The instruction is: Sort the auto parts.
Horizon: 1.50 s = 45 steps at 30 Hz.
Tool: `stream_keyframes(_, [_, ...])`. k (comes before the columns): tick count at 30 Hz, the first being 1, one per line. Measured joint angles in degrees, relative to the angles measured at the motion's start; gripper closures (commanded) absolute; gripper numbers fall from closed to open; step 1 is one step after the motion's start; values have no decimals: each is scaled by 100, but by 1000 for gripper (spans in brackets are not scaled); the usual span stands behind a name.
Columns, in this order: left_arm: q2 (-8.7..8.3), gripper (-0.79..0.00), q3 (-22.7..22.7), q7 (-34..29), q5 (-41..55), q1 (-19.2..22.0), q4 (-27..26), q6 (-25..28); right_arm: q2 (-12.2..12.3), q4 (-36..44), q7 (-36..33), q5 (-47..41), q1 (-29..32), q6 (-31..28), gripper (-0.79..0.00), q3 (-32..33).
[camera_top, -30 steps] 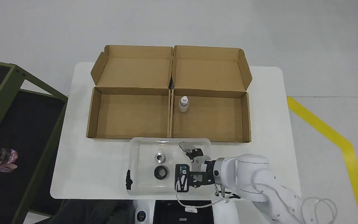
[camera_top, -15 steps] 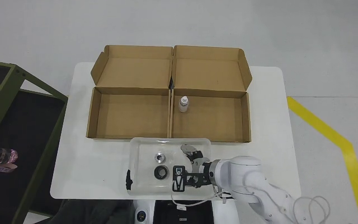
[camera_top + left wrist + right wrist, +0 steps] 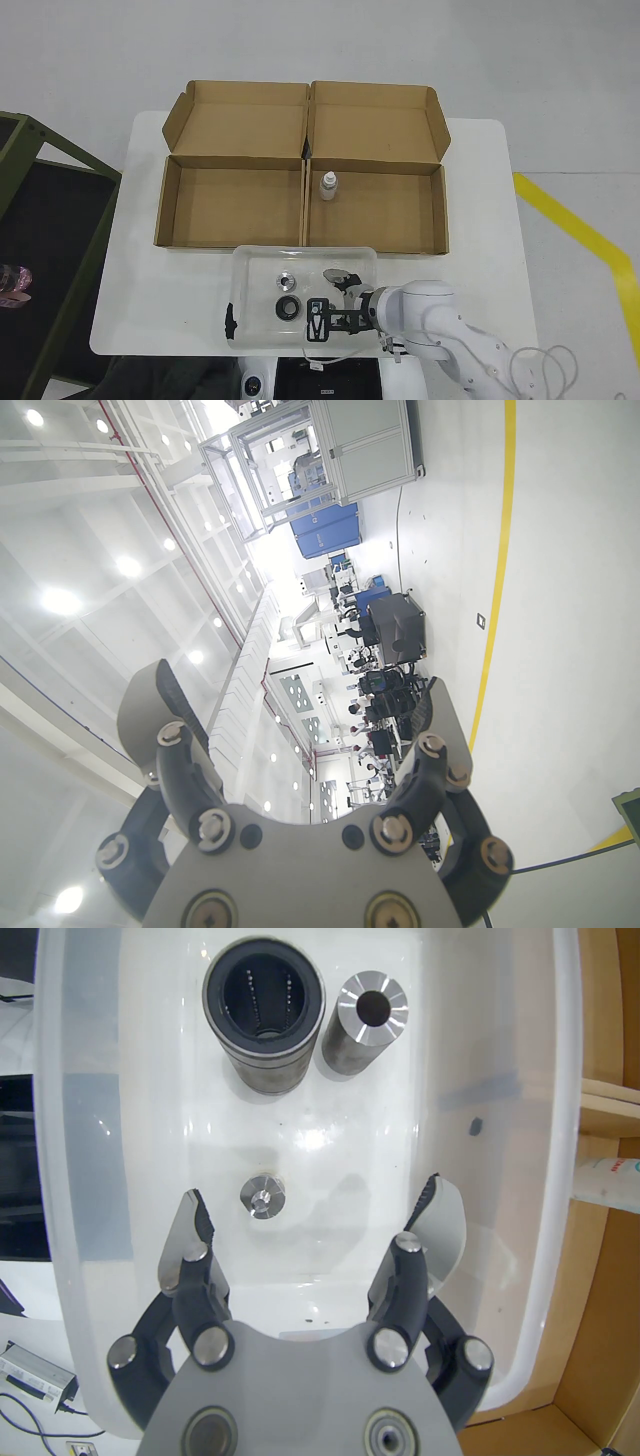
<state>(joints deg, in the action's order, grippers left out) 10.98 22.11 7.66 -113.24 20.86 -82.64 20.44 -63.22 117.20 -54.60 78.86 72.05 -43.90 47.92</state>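
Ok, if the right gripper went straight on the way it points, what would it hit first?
Most likely the small metal stud, standing on the tray floor between the right gripper's open fingers. The bearing and sleeve lie farther on. Depth is unclear; the floor itself may come first.

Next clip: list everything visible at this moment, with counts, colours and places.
table: 1, white, under everything
cardboard boxes: 2, brown, lids open, side by side at the far side
bottle: 1, white, in the right box by its left wall
tub: 1, translucent white, in front of the boxes
bearing: 1, dark with black rim, standing in the tub
sleeve: 1, silver, standing beside the bearing
stud: 1, small, silver, on the tub floor
floor line: 1, yellow, right of the table
frame: 1, dark green, left of the table
right gripper: open, over the tub
left gripper: open, facing the hall
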Motion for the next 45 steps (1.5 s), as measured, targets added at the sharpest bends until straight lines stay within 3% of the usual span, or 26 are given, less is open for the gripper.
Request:
stream_keyframes(7, [0, -785, 0, 0, 0, 0, 0, 0, -32, -152, -124, -32, -134, 23, -628, -192])
stream_keyframes(15, [0, -785, 0, 0, 0, 0, 0, 0, -49, -292, -214, -100, -249, 5, -391, -316])
stream_keyframes(21, [0, -785, 0, 0, 0, 0, 0, 0, -49, -349, -283, -174, -305, -17, -305, -366])
stream_keyframes(24, [0, -785, 0, 0, 0, 0, 0, 0, -47, -365, -303, -220, -326, -34, -157, -385])
stream_keyframes(26, [0, -785, 0, 0, 0, 0, 0, 0, -46, -372, -308, -257, -340, -44, -3, -399])
stream_keyframes(45, [0, -785, 0, 0, 0, 0, 0, 0, 1, -71, 1, -620, -515, -146, 0, -264])
